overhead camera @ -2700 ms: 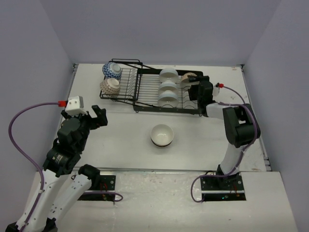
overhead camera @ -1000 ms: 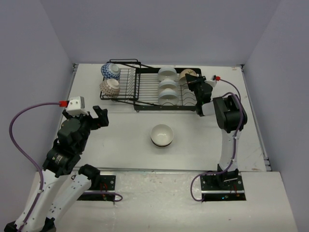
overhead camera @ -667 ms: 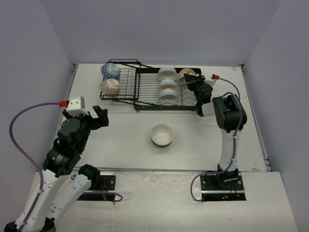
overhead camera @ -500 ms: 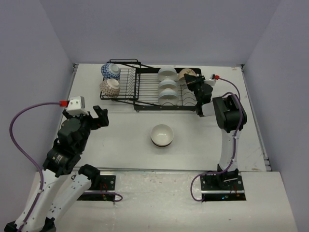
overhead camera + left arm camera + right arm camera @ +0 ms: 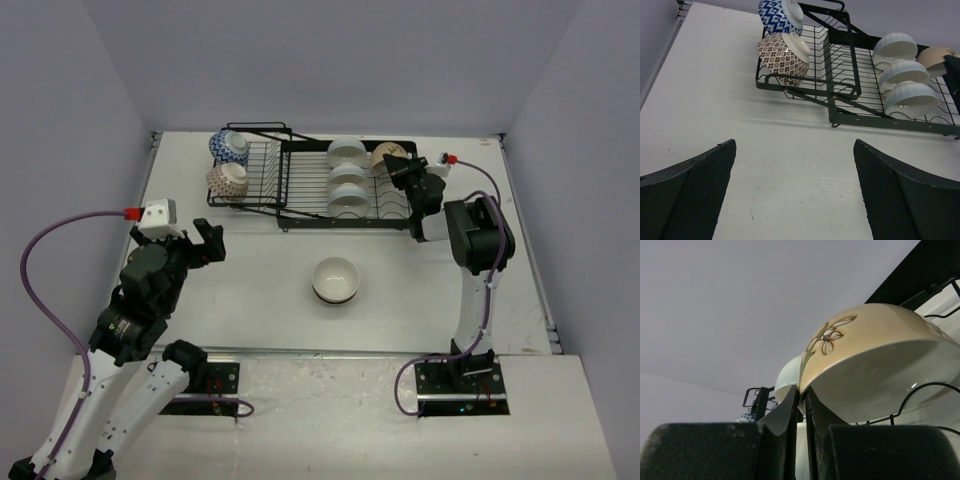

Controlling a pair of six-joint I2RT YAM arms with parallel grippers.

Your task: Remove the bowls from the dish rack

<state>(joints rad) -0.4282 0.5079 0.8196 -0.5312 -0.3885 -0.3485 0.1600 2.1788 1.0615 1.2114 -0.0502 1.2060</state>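
White table (image 5: 250,290), plain lavender walls. The dish rack (image 5: 300,182) sits along the far edge, and one white bowl (image 5: 336,279) is already out, upright on the table centre.

You have the right gripper (image 5: 398,168) at the rack's far right end. Its fingers (image 5: 785,412) are pressed together on the rim of the tan bowl (image 5: 875,337), the one with the painted flower, and the rim edge runs straight into the thin slit between them. That bowl stands on edge in the wire slots, tilted, with its outer wall up and its opening facing down toward your wrist. It lies directly ahead of and above the fingertips, touching them. The black rack frame is right behind it and a curved wire sits under its lip. My read is that you need to pull up and out of the slot, not sideways, or the lip may catch the wire.

Three white bowls (image 5: 348,177) are stacked on edge just left of it, near enough to bump.

The left gripper (image 5: 200,240) hovers over bare table with its pads (image 5: 690,195) spread wide and nothing between them, well apart from the rack. It is the nearer arm for the blue-patterned bowl (image 5: 781,12) and the brown-patterned bowl (image 5: 784,54) in the rack's left section.
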